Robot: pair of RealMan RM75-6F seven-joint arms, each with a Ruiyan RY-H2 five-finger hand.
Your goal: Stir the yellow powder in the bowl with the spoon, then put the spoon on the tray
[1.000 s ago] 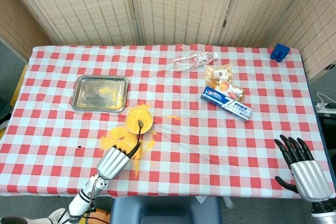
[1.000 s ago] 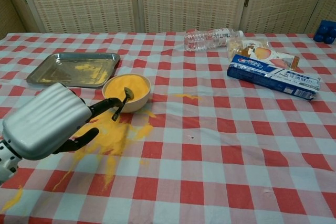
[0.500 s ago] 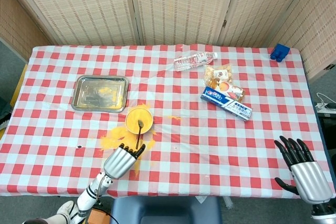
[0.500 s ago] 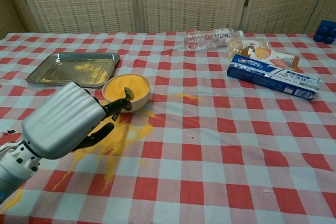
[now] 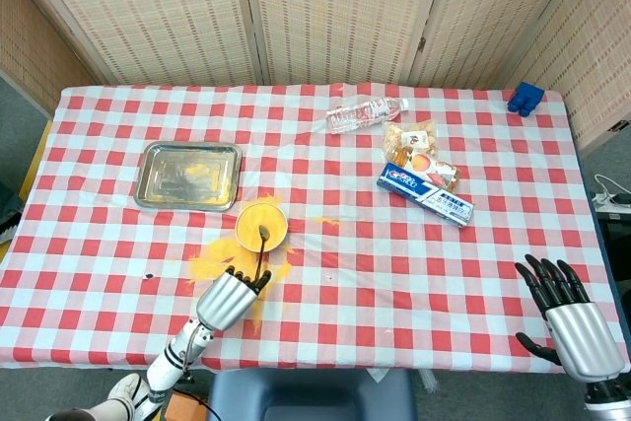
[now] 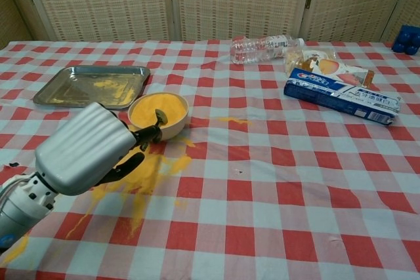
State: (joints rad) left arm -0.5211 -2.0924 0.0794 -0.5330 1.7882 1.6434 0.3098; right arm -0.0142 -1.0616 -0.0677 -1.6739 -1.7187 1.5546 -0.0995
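A small bowl of yellow powder stands left of centre on the checked cloth. The dark spoon leans into it, scoop end on the powder. My left hand is just in front of the bowl and has its fingers at the spoon's handle, not yet pinching it. The steel tray, smeared with powder, lies behind and to the left of the bowl. Spilled powder covers the cloth under my left hand. My right hand hangs at the front right table edge, fingers spread, holding nothing.
A water bottle lies on its side at the back. A snack bag and a toothpaste box lie to the right of centre. A blue object sits in the far right corner.
My left hand has shifted slightly right and toward the bowl, with the spoon handle against its fingers, not yet gripped. The right hand has not moved.
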